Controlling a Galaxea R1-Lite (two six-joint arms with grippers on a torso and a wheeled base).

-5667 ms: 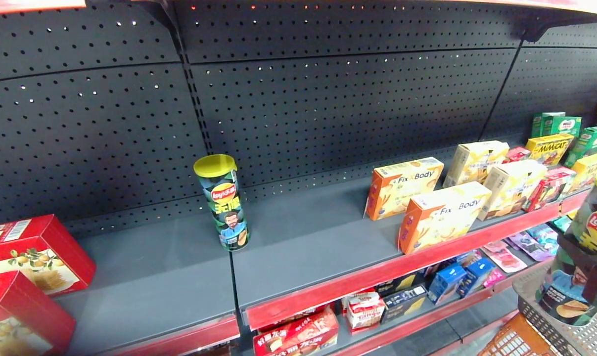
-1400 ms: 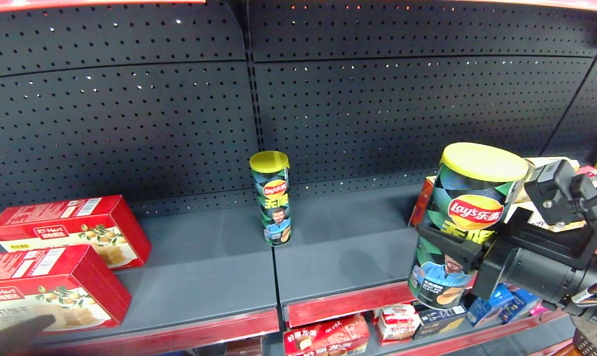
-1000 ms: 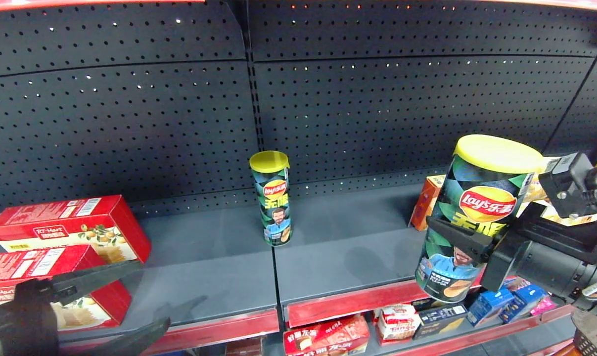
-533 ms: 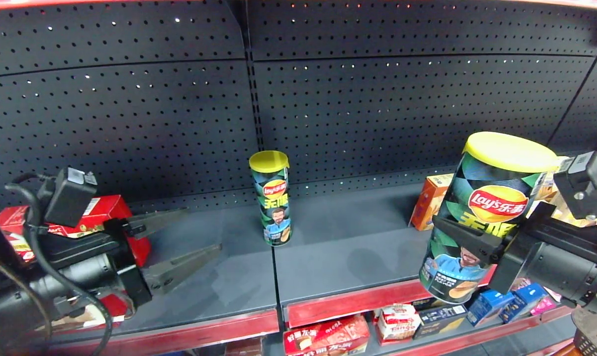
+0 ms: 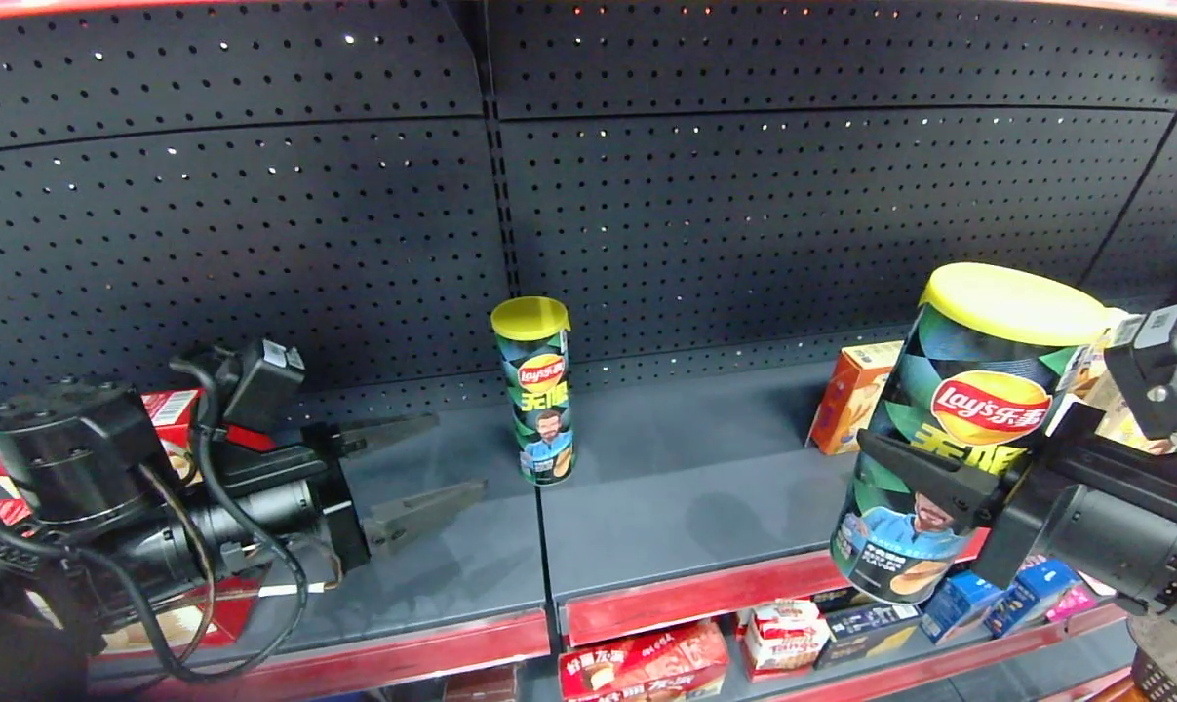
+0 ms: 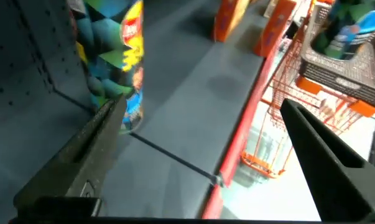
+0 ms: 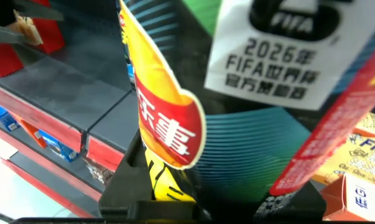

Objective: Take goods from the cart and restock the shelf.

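My right end effector pinches the chips can; I'd set it upright on the shelf beside the standing can, clear of my spread left end effector.

The right gripper clamps a held can upright above the shelf's red front edge, well right of a standing can near the pegboard, while the left gripper hovers over the shelf, jaws apart, by red boxes.

The held chip can hides part of the orange box.
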